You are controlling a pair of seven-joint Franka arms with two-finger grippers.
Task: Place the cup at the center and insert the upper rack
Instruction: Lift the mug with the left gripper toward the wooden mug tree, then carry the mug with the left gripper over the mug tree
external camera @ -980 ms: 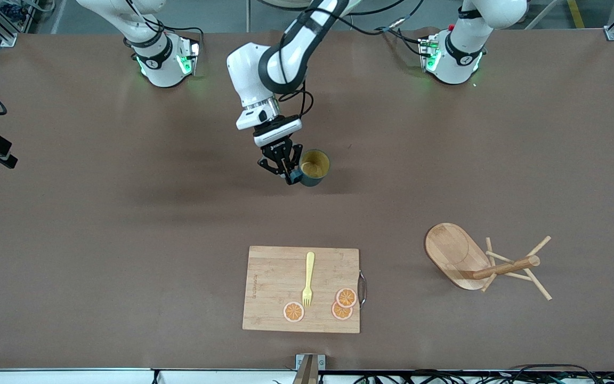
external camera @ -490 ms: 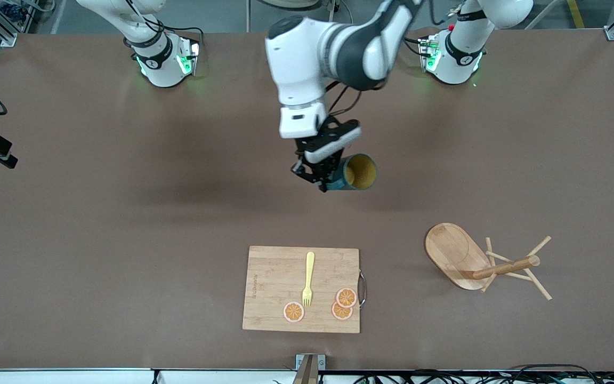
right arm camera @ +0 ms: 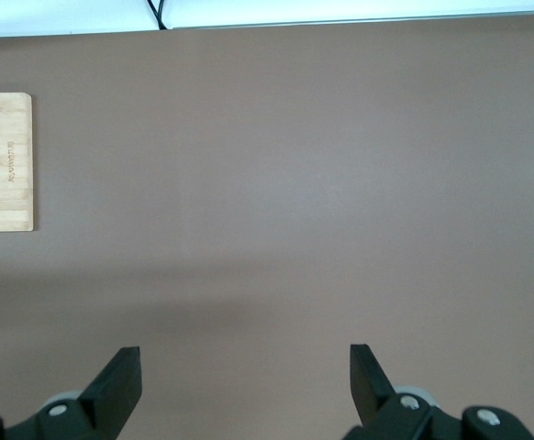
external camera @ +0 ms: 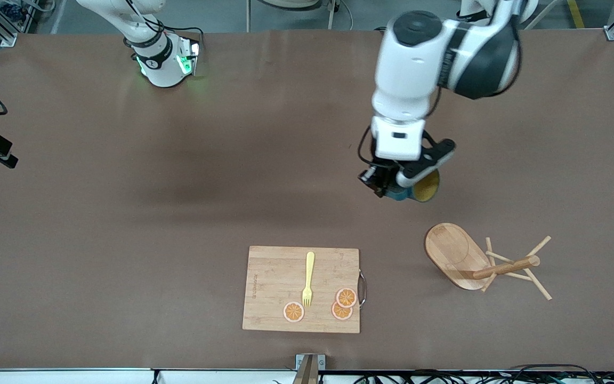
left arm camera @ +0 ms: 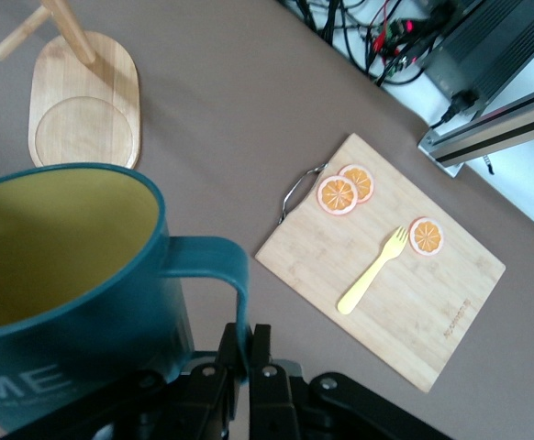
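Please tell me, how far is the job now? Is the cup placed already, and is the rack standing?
Done: the left claw is shut on the cup by its handle and holds it up over bare table.
In hand: the cup is carried, not yet set down.
Left: placing the cup, and the upper rack stands on its base, untouched.
The right claw waits open.

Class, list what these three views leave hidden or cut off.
- Front view: the left gripper and much of the cup sit under the wrist.
- Left wrist view: the cup runs off the frame; the upper rack loses its pole and pegs.
- Right wrist view: the cutting board is cut by the frame's edge.
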